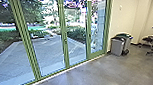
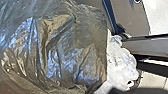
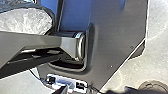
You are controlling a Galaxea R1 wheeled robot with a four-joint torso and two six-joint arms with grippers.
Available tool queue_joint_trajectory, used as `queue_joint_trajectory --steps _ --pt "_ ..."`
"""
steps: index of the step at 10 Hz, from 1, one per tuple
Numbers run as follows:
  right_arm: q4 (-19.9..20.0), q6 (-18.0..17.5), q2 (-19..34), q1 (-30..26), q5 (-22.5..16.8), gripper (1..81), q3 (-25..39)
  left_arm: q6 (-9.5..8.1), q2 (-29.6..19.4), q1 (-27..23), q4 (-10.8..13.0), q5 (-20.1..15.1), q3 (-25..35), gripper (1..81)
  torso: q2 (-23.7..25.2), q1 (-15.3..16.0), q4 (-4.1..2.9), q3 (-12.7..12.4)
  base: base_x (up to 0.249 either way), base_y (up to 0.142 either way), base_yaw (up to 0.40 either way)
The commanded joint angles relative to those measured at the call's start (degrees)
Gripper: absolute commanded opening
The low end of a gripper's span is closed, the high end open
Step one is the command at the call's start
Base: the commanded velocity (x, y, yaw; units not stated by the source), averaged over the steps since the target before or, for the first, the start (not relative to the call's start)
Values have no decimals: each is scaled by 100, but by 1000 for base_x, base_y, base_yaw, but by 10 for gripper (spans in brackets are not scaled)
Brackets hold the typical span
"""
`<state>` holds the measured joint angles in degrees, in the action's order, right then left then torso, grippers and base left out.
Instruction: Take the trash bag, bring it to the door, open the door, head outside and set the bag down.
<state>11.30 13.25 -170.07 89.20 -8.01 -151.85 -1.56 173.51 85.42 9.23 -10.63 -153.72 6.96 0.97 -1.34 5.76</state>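
Green-framed glass doors [image 1: 65, 41] stretch across the left and middle of the head view and stand shut; a paved yard shows through the glass. A shiny, crumpled dark trash bag [image 2: 57, 47] is large and close in the left wrist view, with a whitish translucent part [image 2: 121, 65] bulging beside it, near the robot's base. In the right wrist view, a pale translucent part of a bag [image 3: 27, 21] shows behind the arm bar. Where the bag is gripped cannot be made out.
A grey bin [image 1: 117, 46] and a green-topped bin [image 1: 127, 39] stand by the wall right of the doors. Farther right is a dark office chair [image 1: 149, 39]. Shrubs and trees line the yard outside.
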Motion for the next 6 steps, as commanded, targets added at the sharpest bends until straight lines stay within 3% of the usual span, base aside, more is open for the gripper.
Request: queue_joint_trajectory --steps 1,3,6 --pt "-22 20 -3 -266 -403 811 -28 33 18 -302 79 -352 35 10 0 0 0 0 151 -70 0" --pt "-23 20 -12 -257 -403 811 -55 33 18 -302 79 -352 44 10 0 2 0 0 144 -65 0" --pt "-14 20 -21 -249 -403 811 -55 33 18 -302 114 -352 44 10 0 2 0 0 138 0 0"
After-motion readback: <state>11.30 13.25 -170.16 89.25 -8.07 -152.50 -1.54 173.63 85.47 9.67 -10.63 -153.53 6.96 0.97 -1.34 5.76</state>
